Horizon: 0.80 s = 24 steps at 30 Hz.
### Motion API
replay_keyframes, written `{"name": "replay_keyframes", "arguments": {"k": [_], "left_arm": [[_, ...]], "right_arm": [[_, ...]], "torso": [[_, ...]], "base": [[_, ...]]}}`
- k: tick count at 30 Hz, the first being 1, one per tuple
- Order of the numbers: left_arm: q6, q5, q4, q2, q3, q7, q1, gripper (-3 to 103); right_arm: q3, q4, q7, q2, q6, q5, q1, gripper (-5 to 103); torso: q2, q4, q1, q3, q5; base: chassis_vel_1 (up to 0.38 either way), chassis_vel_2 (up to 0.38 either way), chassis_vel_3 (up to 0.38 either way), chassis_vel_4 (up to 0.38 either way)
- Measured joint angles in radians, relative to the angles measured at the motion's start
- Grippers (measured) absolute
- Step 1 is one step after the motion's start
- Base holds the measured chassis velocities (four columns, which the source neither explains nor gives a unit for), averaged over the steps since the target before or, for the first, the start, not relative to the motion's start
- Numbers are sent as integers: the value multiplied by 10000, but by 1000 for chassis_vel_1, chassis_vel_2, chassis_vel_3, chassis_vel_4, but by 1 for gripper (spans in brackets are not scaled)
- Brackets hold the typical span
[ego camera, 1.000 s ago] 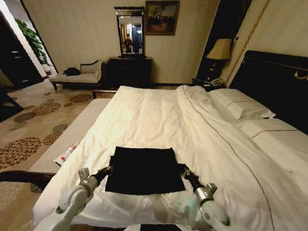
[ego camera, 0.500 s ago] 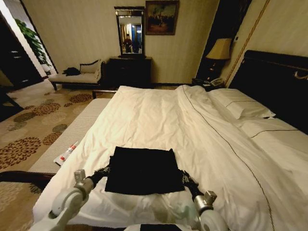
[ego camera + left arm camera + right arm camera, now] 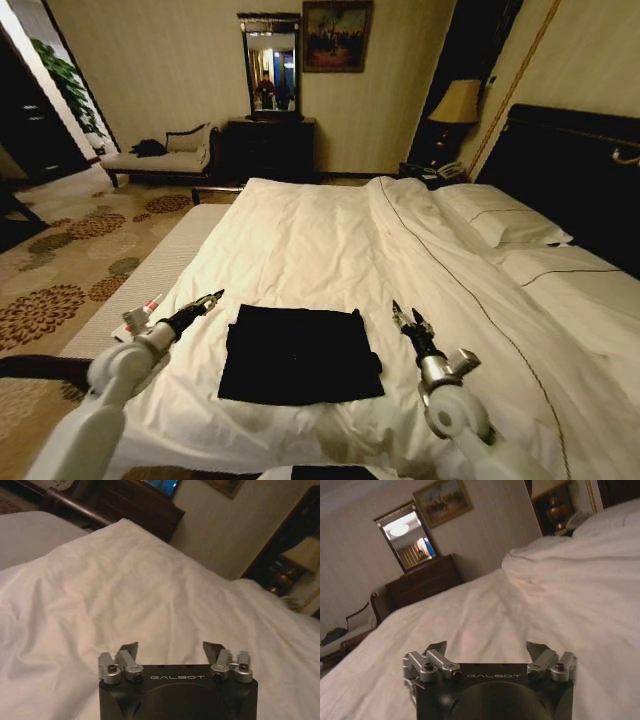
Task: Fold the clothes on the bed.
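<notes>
Black folded T-shirt (image 3: 298, 354) flat on white-duveted bed (image 3: 330, 240), lettering hidden. Left gripper (image 3: 208, 299) and right gripper (image 3: 404, 316) flanking it, fingers apart, empty.

1. The T-shirt (image 3: 298, 352) lies flat on the bed (image 3: 330, 240), near the front edge and a bit left of middle.
2. The left gripper (image 3: 212, 298) sits just off the shirt's left side, the right gripper (image 3: 408, 318) just off its right side, neither touching it.
3. Pillows (image 3: 500, 215) are at the right end of the bed, up against the headboard (image 3: 580, 175).
4. A padded bench (image 3: 150, 275) runs along the bed's left side, with what looks like a small tube (image 3: 140, 318) lying on it.
5. Behind the bed there's a dresser (image 3: 268, 148) with a mirror (image 3: 272, 68) above it; a chaise (image 3: 160, 155) is left of that, and a lamp (image 3: 458, 105) stands far right by the headboard.
</notes>
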<state>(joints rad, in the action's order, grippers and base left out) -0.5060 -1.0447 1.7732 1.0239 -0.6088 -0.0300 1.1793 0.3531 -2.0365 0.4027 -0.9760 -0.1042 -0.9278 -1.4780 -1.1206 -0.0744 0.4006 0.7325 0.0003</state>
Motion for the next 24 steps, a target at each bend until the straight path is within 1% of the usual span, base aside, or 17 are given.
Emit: {"name": "replay_keyframes", "arguments": {"k": [1,2,3,4,5,8,10,11,13,15,17,18,21,22,23,24], "left_arm": [[62,182,-486,97,300,3,-294,83],[165,363,-1129,264,704,-19,-681,88],[207,433,-1455,392,931,-55,-876,93],[207,433,-1455,392,931,-55,-876,93],[220,455,-1700,528,1110,-83,-1032,97],[247,501,-2139,891,1475,-127,-1322,100],[257,544,-2240,997,1557,-129,-1379,100],[290,669,-2495,1282,1712,-131,-1510,101],[325,818,-2609,1428,1780,-101,-1559,97],[331,851,-2634,1468,1792,-80,-1574,97],[369,859,-2658,1542,1802,4,-1597,88],[369,859,-2658,1542,1802,4,-1597,88],[448,768,-2656,1600,1807,83,-1618,71],[462,758,-2655,1610,1807,94,-1623,71],[469,752,-2653,1623,1808,98,-1631,66],[469,752,-2653,1623,1808,98,-1631,66]], "right_arm": [[-39,87,-5,-74,12,36,-1,90],[-71,216,-12,-211,35,67,8,98],[-80,288,-13,-285,49,72,38,100],[-80,288,-13,-285,49,72,38,100],[-80,346,-11,-344,69,72,83,100],[-87,527,61,-443,167,30,263,100],[-90,623,119,-453,207,6,340,100],[-91,1029,482,-478,385,-131,680,100],[-95,1242,720,-482,500,-234,884,100],[-105,1306,770,-477,531,-266,938,100],[-124,1426,832,-468,579,-307,1040,100],[-124,1426,832,-468,579,-307,1040,100],[-167,1637,898,-475,613,-351,1191,100],[-173,1708,921,-480,615,-354,1232,100],[-176,1823,964,-483,617,-357,1287,100],[-176,1823,964,-483,617,-357,1287,100]], "torso": [[0,-3,0,0,-4],[0,-4,0,0,-6],[0,-1,1,0,-5],[0,-1,1,0,-5],[0,2,1,1,-5],[0,0,0,-1,-3],[0,0,0,-1,-3],[0,3,-2,-1,-2],[0,3,-2,-1,-3],[0,3,-1,-1,-1],[0,2,-2,-1,-2],[0,2,-2,-1,-2],[0,2,-2,-2,-4],[0,3,-2,-2,-3],[0,2,-2,-2,-3],[0,2,-2,-2,-3]], "base": [[0,0,0,0],[0,0,0,0],[0,0,0,0],[0,0,0,0],[0,0,0,0],[0,0,0,0],[0,0,0,0],[0,0,0,0],[0,0,0,0],[0,0,0,0],[0,0,0,0],[0,0,0,0],[0,0,0,0],[0,0,0,0],[0,0,0,0],[0,0,0,0]]}}
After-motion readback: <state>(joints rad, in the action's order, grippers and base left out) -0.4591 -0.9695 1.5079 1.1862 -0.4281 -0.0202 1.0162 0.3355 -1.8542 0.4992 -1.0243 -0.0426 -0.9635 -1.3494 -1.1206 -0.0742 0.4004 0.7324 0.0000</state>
